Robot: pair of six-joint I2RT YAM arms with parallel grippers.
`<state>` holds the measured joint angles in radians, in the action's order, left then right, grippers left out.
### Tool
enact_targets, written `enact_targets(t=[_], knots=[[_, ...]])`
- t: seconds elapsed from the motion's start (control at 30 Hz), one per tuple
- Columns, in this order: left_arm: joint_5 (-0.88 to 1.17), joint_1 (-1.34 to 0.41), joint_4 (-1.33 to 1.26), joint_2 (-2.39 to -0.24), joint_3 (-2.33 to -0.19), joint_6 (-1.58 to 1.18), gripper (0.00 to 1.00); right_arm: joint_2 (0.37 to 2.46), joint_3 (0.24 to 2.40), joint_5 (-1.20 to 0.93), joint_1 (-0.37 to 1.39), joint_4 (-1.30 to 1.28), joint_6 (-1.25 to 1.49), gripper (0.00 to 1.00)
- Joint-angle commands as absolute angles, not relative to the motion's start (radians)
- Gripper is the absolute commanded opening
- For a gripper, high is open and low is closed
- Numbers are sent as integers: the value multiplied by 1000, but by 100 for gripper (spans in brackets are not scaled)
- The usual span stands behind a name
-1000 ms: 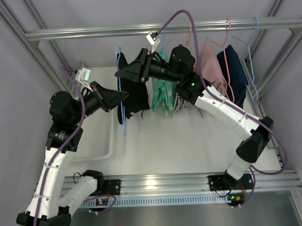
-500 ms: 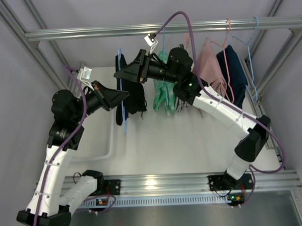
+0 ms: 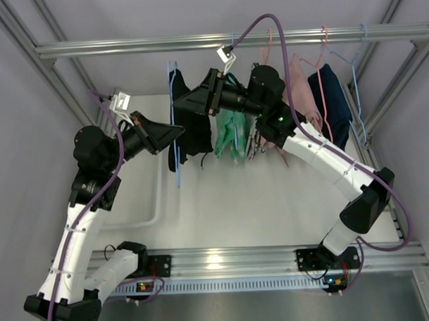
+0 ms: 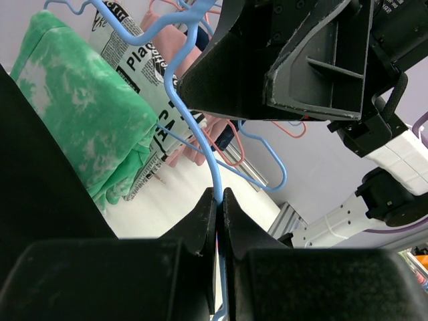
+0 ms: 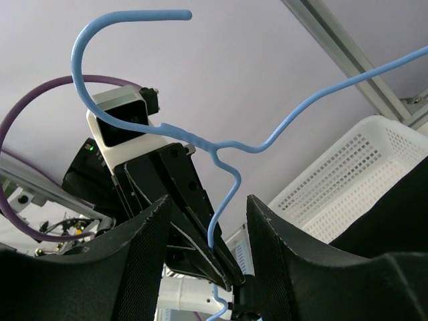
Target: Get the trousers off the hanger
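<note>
- left pincer (image 4: pixel 219 200) clamped on the blue hanger (image 5: pixel 134 15) wire below its neck; it needs a firm, steady hold
- right pincer (image 5: pixel 207 214) part open, the wire between its fingers; it should close on cloth only, then draw it sideways
- dark trousers (image 3: pixel 194 133) draped limp over the hanger, above the desk (image 3: pixel 272 208)

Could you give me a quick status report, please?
Left gripper shut on blue hanger. Right gripper open at dark trousers, not yet off hanger. Green garment hangs close alongside.

Black lettering starting "Pla" shows on the grey printed garment (image 4: pixel 137 60).
</note>
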<state>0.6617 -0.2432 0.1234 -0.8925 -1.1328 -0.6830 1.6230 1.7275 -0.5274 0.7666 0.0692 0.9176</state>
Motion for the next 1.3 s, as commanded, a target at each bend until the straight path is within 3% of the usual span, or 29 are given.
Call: enact_targets(t=[0.0, 0.27, 0.47, 0.57, 0.67, 0.73, 0.8, 0.83, 0.93, 1.13, 1.27], knots=[[692, -245, -123, -884, -1158, -658, 0, 1614, 1730, -541, 761, 93, 903, 49], [722, -245, -135, -887, -1158, -672, 0, 1730, 1786, -587, 769, 215, 1043, 49], [723, -247, -140, -893, -1154, -675, 0, 1779, 1847, -603, 788, 285, 1084, 41], [709, -249, -129, -893, -1147, -670, 0, 1776, 1856, -603, 796, 291, 1092, 24], [675, -249, -91, -890, -1147, -637, 0, 1755, 1847, -603, 798, 282, 1098, 1], [657, -249, -74, -882, -1144, -626, 9, 1741, 1841, -604, 798, 276, 1095, 0], [641, -247, -55, -871, -1141, -608, 33, 1723, 1841, -606, 795, 261, 1088, 0], [635, -247, -52, -849, -1141, -595, 55, 1715, 1841, -607, 793, 255, 1083, 0], [511, -247, 35, -774, -1140, -500, 76, 1681, 1841, -610, 781, 256, 1081, 0], [226, -247, 210, -632, -1080, -226, 82, 1646, 1861, -614, 767, 242, 1080, 0], [253, -247, 277, -545, -942, -115, 81, 1635, 1859, -614, 764, 233, 1083, 0]])
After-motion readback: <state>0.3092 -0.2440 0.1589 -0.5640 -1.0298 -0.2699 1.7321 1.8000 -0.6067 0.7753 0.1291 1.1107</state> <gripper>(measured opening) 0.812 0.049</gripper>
